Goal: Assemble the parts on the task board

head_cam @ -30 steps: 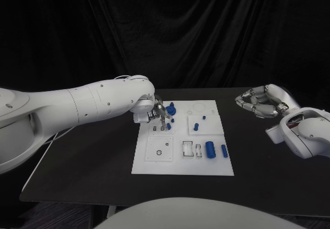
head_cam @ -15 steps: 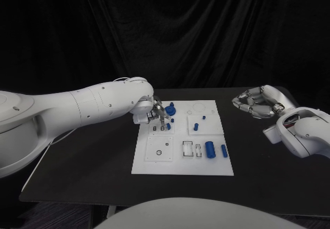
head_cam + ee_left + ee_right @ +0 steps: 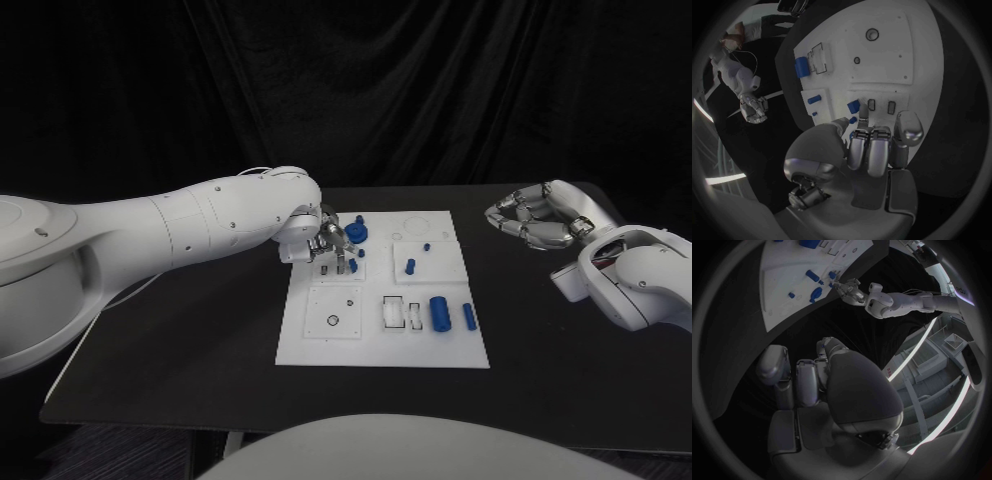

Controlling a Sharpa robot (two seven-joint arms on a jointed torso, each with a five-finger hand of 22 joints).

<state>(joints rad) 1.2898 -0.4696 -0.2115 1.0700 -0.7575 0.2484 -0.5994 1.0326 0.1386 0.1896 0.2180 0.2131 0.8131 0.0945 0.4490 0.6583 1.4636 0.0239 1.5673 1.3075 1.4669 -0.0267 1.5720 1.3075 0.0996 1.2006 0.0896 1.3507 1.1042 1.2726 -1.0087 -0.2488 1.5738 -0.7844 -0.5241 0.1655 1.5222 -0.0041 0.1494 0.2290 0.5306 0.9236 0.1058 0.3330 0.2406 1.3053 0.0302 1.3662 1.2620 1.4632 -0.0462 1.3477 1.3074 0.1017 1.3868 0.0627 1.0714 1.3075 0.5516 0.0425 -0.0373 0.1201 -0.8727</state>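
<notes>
The left hand [image 3: 330, 241] has barely shifted at the task board [image 3: 382, 345]'s far-left corner, fingers partly open, contents unclear; insertion seems underway.

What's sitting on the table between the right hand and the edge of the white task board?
Nothing: in the head view, only bare black table lies between the right hand and the task board.

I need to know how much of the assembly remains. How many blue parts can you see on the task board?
8, perhaps more behind the left hand: round part, small peg, part, part by the fingers, two pegs on the right-hand plate, two cylinders nearest the robot.
</notes>
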